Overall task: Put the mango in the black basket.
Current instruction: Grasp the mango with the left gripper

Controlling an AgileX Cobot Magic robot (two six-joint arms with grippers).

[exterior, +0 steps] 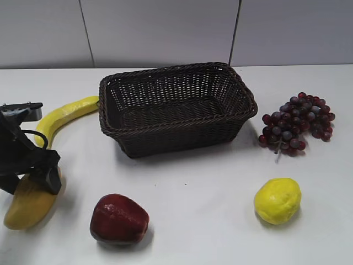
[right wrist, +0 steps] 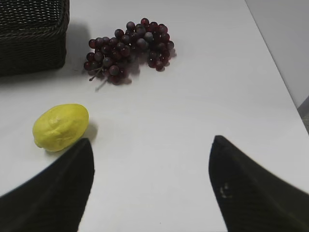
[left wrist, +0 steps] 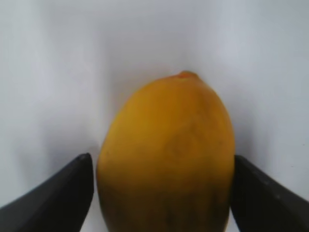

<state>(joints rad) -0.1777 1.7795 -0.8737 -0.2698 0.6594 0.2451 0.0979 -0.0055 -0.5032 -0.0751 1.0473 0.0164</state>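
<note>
Yellow-orange and matte, the mango (exterior: 27,204) lies at the near left of the white bench (exterior: 193,187), well apart from the black basket (exterior: 176,107) at the far middle. It looks firm, rounded and fairly heavy, with smooth skin that could slip, so a hold across its broad middle seems safest. The left pincer (left wrist: 161,188) is lowered over it from the left edge, fingers on either flank; whether they press the skin or only bracket it I cannot tell. A banana (exterior: 63,117) lies just beyond, an apple (exterior: 118,218) to its right. On the right, the right pincer (right wrist: 152,188) hangs apart above bare bench, near the lemon (right wrist: 60,126) and grapes (right wrist: 128,50).
</note>
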